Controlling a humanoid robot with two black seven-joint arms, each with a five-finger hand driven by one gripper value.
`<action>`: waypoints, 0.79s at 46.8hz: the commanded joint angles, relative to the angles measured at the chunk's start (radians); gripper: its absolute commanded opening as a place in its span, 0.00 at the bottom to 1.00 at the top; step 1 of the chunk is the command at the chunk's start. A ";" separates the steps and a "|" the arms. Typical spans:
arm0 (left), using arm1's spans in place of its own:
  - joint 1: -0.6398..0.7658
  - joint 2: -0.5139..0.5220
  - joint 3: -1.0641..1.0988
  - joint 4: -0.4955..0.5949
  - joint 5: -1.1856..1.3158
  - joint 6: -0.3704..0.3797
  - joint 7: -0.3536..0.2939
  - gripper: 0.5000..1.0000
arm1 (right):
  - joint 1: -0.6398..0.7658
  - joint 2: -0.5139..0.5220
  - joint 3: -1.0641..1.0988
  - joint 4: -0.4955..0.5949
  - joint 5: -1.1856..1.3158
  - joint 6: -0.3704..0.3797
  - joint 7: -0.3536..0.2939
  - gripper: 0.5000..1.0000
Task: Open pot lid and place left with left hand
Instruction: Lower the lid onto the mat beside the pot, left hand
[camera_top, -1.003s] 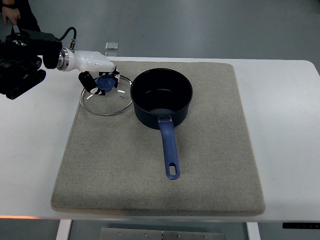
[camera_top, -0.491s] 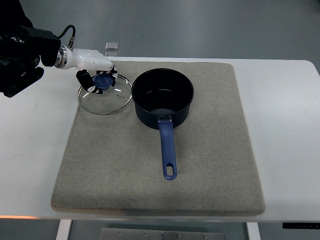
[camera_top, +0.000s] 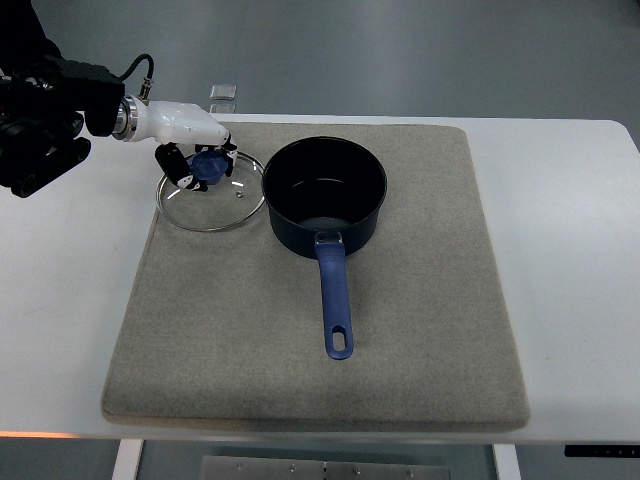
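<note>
A dark blue saucepan (camera_top: 324, 193) stands uncovered on the grey mat (camera_top: 420, 300), its blue handle (camera_top: 335, 303) pointing toward me. Its glass lid (camera_top: 210, 195) with a blue knob (camera_top: 208, 166) lies flat at the mat's upper left, just left of the pot. My left hand (camera_top: 205, 165), white with black fingers, comes in from the left and is curled around the knob. The right arm does not show.
The mat covers most of a white table (camera_top: 570, 220). A small clear object (camera_top: 225, 93) sits at the table's far edge behind the lid. My arm's black housing (camera_top: 40, 120) fills the upper left corner.
The lid and my left hand shifted slightly left and back, then settled; the pot's handle swung a little toward the left.
</note>
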 joint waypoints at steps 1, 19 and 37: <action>0.000 -0.002 0.000 0.001 0.000 0.000 0.000 0.00 | 0.000 0.000 0.000 0.000 0.000 0.001 0.000 0.83; 0.003 -0.002 0.000 -0.007 -0.003 0.000 0.000 0.40 | 0.000 0.000 0.000 0.000 0.000 0.001 0.000 0.83; 0.002 -0.002 0.000 -0.008 -0.005 0.000 0.000 0.59 | 0.000 0.000 0.000 0.000 0.000 0.001 0.000 0.83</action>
